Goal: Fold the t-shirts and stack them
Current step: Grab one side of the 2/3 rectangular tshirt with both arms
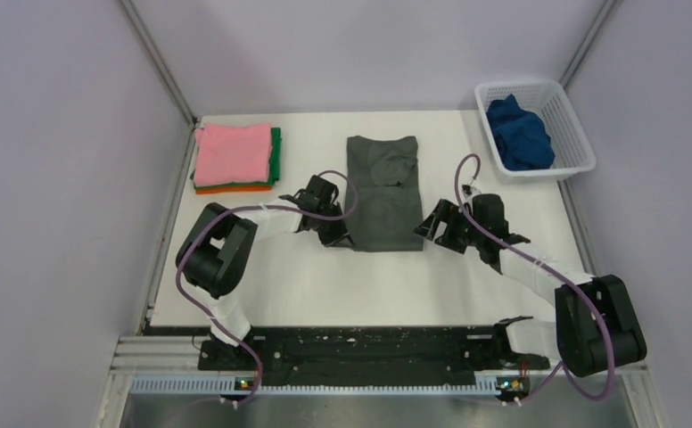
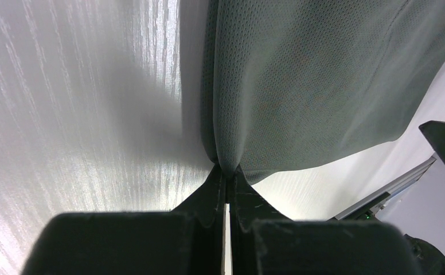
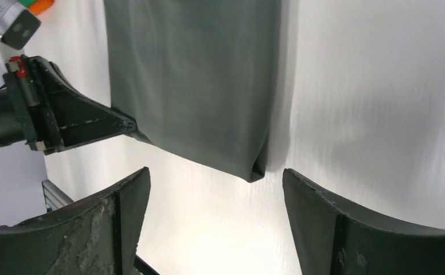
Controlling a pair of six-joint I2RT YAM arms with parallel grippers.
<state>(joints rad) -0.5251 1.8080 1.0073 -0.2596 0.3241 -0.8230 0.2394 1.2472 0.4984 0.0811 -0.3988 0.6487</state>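
A dark grey t-shirt (image 1: pixel 382 192) lies folded into a long strip in the middle of the table. My left gripper (image 1: pixel 336 234) is shut on its near left corner (image 2: pixel 227 163). My right gripper (image 1: pixel 432 230) is open and empty just off the near right corner (image 3: pixel 254 169), not touching the cloth. A folded stack with the pink t-shirt (image 1: pixel 233 153) on top, green (image 1: pixel 275 152) and orange (image 1: pixel 235 188) under it, sits at the far left. A dark blue t-shirt (image 1: pixel 519 134) lies crumpled in the basket.
A white mesh basket (image 1: pixel 572 134) stands at the far right corner. Grey walls close in the left, back and right sides. A black rail (image 1: pixel 360 352) runs along the near edge between the arm bases.
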